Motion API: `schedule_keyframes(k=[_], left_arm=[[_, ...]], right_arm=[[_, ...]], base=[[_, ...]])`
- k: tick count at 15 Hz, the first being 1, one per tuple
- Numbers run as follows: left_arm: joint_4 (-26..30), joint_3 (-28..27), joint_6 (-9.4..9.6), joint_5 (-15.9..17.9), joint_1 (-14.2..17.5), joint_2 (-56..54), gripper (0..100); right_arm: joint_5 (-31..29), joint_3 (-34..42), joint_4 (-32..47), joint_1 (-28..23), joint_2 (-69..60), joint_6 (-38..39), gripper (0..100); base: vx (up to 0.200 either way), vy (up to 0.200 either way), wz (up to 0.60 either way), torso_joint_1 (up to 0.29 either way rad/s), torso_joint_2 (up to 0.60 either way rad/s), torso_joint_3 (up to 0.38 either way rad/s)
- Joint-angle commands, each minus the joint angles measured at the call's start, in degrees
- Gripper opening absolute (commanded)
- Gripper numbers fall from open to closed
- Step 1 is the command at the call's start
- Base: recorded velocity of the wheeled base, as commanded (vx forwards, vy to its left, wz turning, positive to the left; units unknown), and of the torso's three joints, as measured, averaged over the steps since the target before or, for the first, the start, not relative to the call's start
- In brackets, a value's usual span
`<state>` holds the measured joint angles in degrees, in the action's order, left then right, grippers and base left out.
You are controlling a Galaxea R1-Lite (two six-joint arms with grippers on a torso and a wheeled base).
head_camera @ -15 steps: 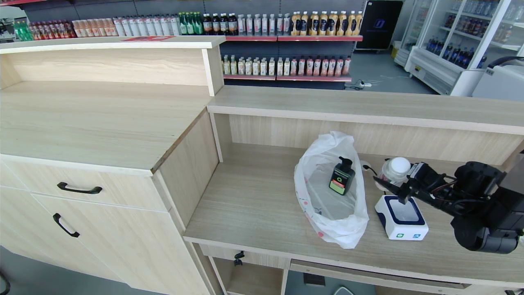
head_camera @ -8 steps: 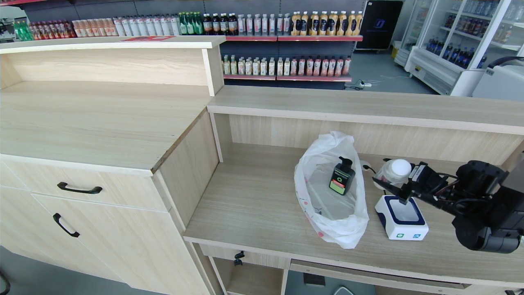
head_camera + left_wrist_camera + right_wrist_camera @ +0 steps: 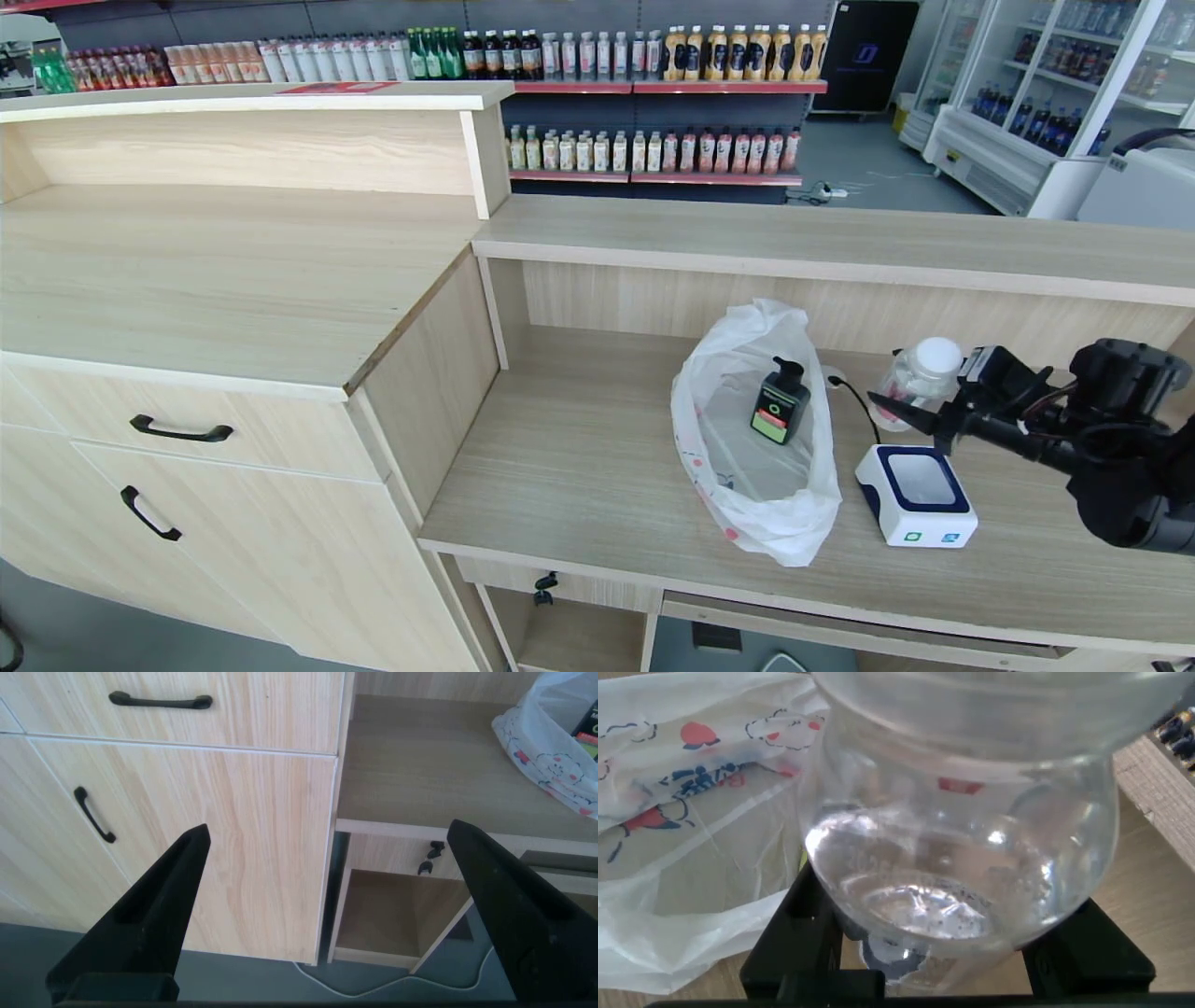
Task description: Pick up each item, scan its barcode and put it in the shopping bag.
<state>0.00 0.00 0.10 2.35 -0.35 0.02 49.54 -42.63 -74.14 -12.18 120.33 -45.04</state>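
Observation:
A clear jar [image 3: 920, 373] with a white lid hangs tilted above the desk, just behind the white and blue scanner [image 3: 915, 493]. My right gripper [image 3: 901, 397] is shut on the jar. In the right wrist view the jar [image 3: 962, 849] sits between the dark fingers [image 3: 799, 943], with the bag [image 3: 701, 831] beyond it. The white shopping bag [image 3: 719, 373] lies open left of the scanner, and a dark green pump bottle [image 3: 780, 406] lies inside. My left gripper [image 3: 327, 868] hangs open and empty high in front of the cabinet doors.
The desk [image 3: 579, 457] has bare room left of the bag. A raised ledge [image 3: 840, 243] runs along its back and a taller counter [image 3: 215, 271] stands to the left. A black cable [image 3: 854, 397] trails behind the scanner.
My right gripper has lifted the jar up and to the right, off the scanner's window. The bag, the bottle and the scanner have stayed put.

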Motion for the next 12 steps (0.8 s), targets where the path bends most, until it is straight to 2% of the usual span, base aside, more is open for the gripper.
schedule_keyframes(k=[1,2,3,6,7,9,12], left_arm=[[0.0,0.0,-0.01,0.0,0.0,0.1,100],[0.0,0.0,-0.01,0.0,0.0,0.1,100],[0.0,0.0,-0.01,0.0,0.0,0.1,100],[0.0,0.0,-0.01,0.0,0.0,0.1,100],[0.0,0.0,-0.01,0.0,0.0,0.1,100],[0.0,0.0,-0.01,0.0,0.0,0.1,100],[0.0,0.0,-0.01,0.0,0.0,0.1,100]], right_arm=[[-0.1,-1.8,15.2,-4.8,-14.2,2.6,0],[-0.1,-1.8,20.2,-6.9,-17.9,5.8,0],[-0.1,-1.8,22.0,-9.4,-19.8,8.0,0],[-0.1,-2.9,22.7,-17.1,-20.1,11.7,0],[-0.1,-2.6,25.1,-20.7,-20.9,13.2,0],[-0.1,-3.0,33.9,-26.1,-24.6,15.2,0],[-0.3,-2.6,44.9,-31.2,-30.3,18.0,0]], base=[[0.0,0.0,0.0,0.0,0.0,0.0],[0.0,0.0,0.0,0.0,0.0,0.0],[0.0,0.0,0.0,0.0,0.0,0.0],[0.0,0.0,0.0,0.0,0.0,0.0],[0.0,0.0,0.0,0.0,0.0,0.0],[0.0,0.0,0.0,0.0,0.0,0.0],[0.0,0.0,0.0,0.0,0.0,0.0]])
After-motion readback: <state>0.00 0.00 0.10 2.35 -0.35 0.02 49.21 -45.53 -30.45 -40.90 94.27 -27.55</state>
